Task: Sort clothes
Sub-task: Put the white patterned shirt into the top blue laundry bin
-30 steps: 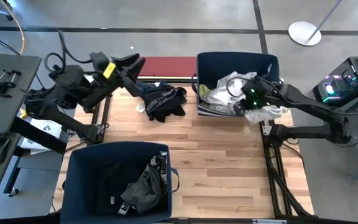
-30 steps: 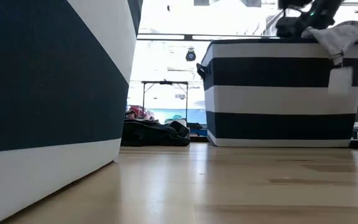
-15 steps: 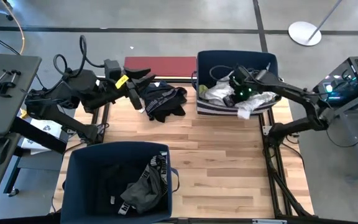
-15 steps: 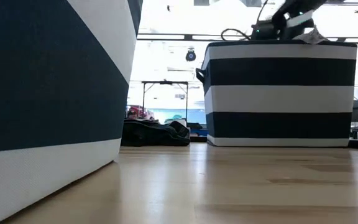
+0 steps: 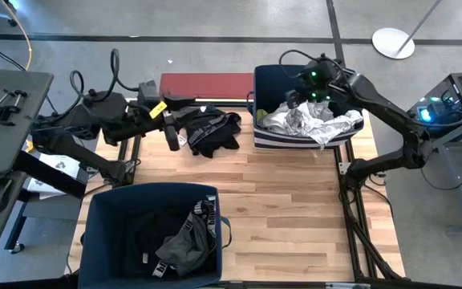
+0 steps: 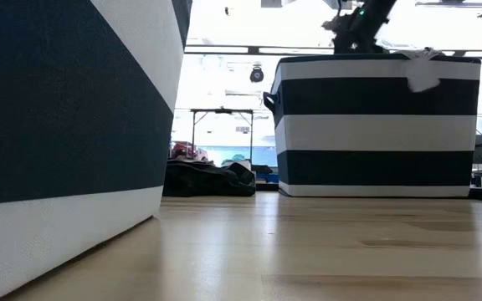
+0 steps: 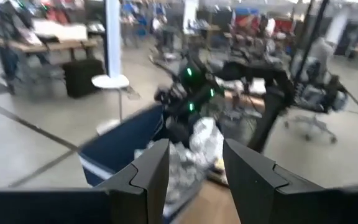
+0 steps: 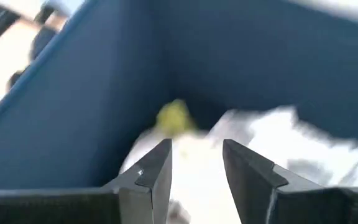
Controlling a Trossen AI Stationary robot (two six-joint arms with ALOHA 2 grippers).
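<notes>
We see the right gripper (image 5: 295, 94) with fingers apart and empty above the far bin (image 5: 269, 80), the white clothes (image 5: 311, 122) heaped just beneath it, while the left gripper (image 5: 171, 136), also parted, hangs beside the black garment (image 5: 212, 131) on the table (image 5: 287, 201).

The right gripper (image 5: 295, 98) has let go the white garment (image 5: 315, 122), which now lies in the far bin (image 5: 267, 80), one corner over its near rim.
</notes>
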